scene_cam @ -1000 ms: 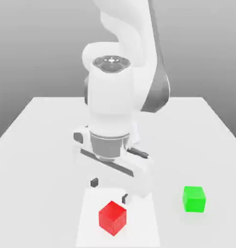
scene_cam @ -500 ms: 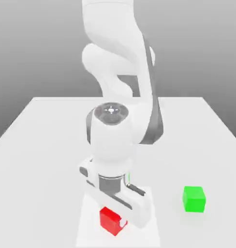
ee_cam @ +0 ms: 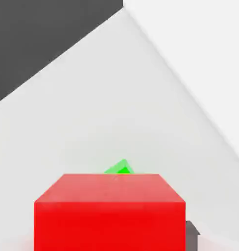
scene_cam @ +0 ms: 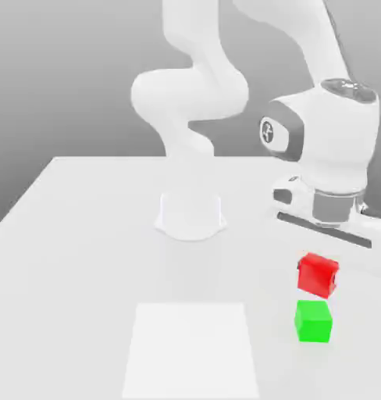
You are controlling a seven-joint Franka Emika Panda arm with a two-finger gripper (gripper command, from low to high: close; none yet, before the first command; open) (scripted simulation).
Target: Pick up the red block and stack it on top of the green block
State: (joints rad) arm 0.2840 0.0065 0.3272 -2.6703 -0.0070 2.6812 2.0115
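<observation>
Exterior view, lower right: our gripper (scene_cam: 328,275) is clamped on the red block (scene_cam: 317,274), held in the air just above the green block (scene_cam: 313,320) on the table (scene_cam: 84,234). We judge the cubes misaligned; release now and 1 could topple.

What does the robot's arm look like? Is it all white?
Mostly white. The arm is built from smooth, rounded glossy sections, like fat bent tubes, with grey bands at the joints. It stands on a round white base. One joint has a small round dark mark on its side. The end effector hangs from a flat white bar with a dark stripe. No loose cables show.
</observation>
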